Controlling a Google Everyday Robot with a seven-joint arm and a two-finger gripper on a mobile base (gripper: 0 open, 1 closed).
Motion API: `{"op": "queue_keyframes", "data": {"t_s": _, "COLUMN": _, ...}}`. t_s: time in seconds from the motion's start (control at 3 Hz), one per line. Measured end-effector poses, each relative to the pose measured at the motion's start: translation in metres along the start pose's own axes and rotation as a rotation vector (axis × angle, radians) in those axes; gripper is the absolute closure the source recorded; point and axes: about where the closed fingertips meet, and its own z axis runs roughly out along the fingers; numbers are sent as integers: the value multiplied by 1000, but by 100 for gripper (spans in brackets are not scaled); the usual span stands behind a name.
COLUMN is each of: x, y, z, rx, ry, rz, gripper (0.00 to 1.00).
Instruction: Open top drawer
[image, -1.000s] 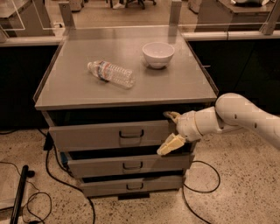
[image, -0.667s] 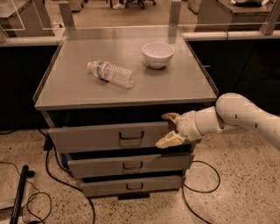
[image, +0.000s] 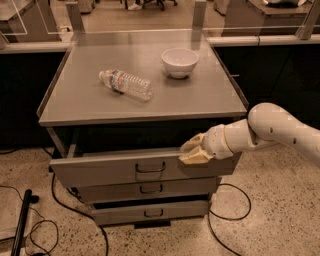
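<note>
at far left a dark cable (image: 55, 200) trails over the speckled floor, just as it did a second ago. on the grey table top (image: 75, 107) the clear plastic bottle (image: 126, 85) lies on its side, unmoved. below it the top drawer (image: 115, 172) now stands further out of the cabinet than before: its wide front and small dark loop handle sit lower and nearer the camera, with a dark gap opened behind them. the two lower drawers (image: 150, 212) have not shifted. the white bowl (image: 180, 61) stays upright toward the back right of the table top. the gripper (image: 194, 150) is at the upper edge of the top drawer's front, right of the handle; its tan fingers (image: 196, 157), spread wide a second ago, have drawn together and pinch that edge, one behind it and one in front. the white arm (image: 275, 130) reaches in from the right and is cut off at the frame's edge. the drawer's inside lies in shadow and cannot be made out, and the wrist covers the front's right end.
</note>
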Motion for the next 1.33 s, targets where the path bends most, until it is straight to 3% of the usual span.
{"op": "queue_keyframes", "data": {"t_s": 0.33, "x": -12, "y": 6, "z": -8, "rx": 29, "ry": -24, "rz": -21, "gripper": 100}}
{"op": "queue_keyframes", "data": {"t_s": 1.33, "x": -16, "y": 11, "z": -13, "rx": 61, "ry": -44, "rz": -41, "gripper": 100}}
